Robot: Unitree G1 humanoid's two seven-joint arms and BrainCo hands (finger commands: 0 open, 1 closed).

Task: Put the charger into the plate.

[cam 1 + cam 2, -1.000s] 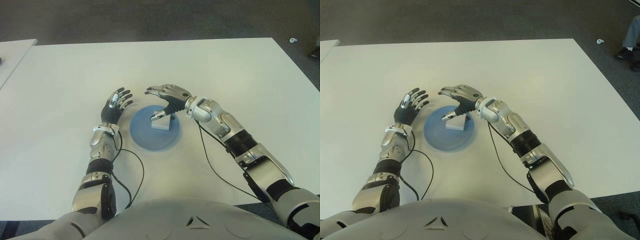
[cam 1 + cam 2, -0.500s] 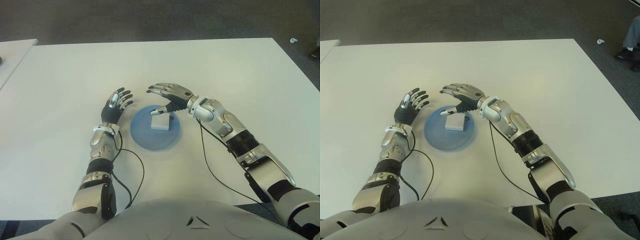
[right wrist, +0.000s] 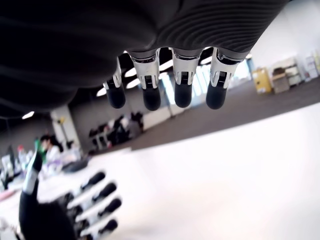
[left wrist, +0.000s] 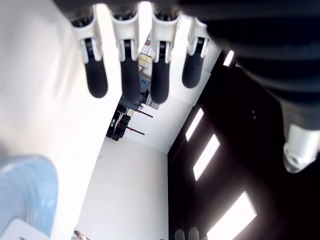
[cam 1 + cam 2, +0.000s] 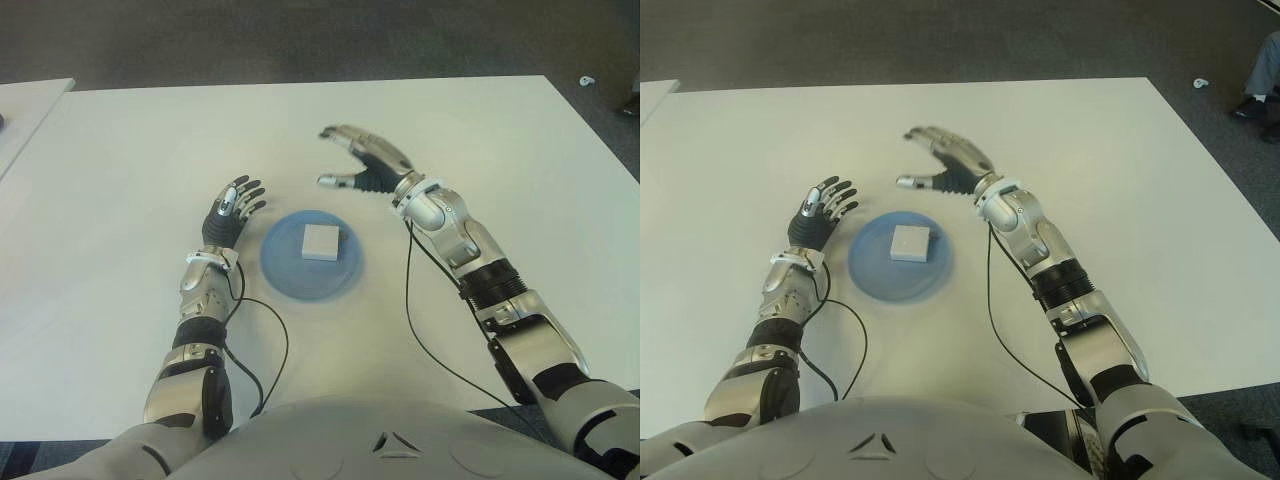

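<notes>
Nearest you, the blue plate (image 5: 311, 256) sits on the white table (image 5: 120, 150), and the white charger block (image 5: 320, 242) lies flat inside it, toward its far right part, clear of the rim. Judged from this, the placement is done and the step in hand is the retreat.

To the left of the plate, your left hand (image 5: 230, 211) shows with fingers spread and nothing held; leave it idle.

Farther off, beyond the plate's far right edge, your right hand (image 5: 362, 162) hangs apart from both plate and charger, fingers extended and thumb splayed, holding nothing; its wrist view shows four straight fingertips (image 3: 151, 99) over bare table.

Carry the right hand away high and to the right. Keep the forearm cable (image 5: 410, 300) off the plate rim, so the charger stays settled.
</notes>
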